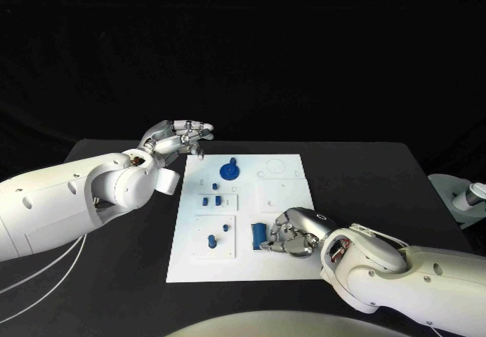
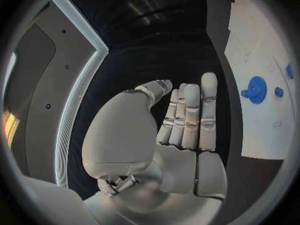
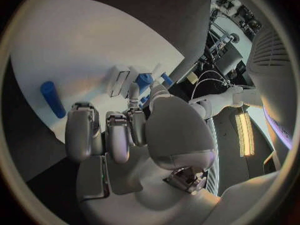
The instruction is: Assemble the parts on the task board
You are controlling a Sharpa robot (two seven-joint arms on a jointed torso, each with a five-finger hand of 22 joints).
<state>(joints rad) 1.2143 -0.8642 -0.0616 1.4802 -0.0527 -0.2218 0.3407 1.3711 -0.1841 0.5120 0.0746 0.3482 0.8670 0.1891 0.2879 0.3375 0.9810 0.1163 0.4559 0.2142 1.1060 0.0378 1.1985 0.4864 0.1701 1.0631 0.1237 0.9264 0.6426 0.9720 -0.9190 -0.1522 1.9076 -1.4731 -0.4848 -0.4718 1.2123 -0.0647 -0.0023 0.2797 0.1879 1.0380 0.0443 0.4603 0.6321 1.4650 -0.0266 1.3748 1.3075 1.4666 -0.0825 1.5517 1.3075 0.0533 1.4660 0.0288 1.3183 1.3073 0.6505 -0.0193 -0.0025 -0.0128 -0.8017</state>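
The white task board (image 1: 279,263) lies in the middle of the black table. A blue round disc part (image 1: 230,170) sits at its far end, and small blue pegs (image 1: 210,201) stand in its left blocks. A blue cylinder (image 1: 260,231) lies flat near the board's right side. My right hand (image 1: 293,233) rests over the board just right of the cylinder, fingers bent downward, holding nothing. The cylinder (image 3: 52,99) lies apart from the fingers (image 3: 81,130). My left hand (image 1: 180,137) hovers off the board's far left corner with straight fingers (image 2: 190,115), empty. The disc (image 2: 255,89) lies to the right of it.
Black table surface (image 1: 112,281) surrounds the board on all sides. White raised blocks (image 1: 281,193) and a ringed recess (image 1: 274,168) occupy the board's right half. A pale device (image 1: 461,200) stands past the table's right edge.
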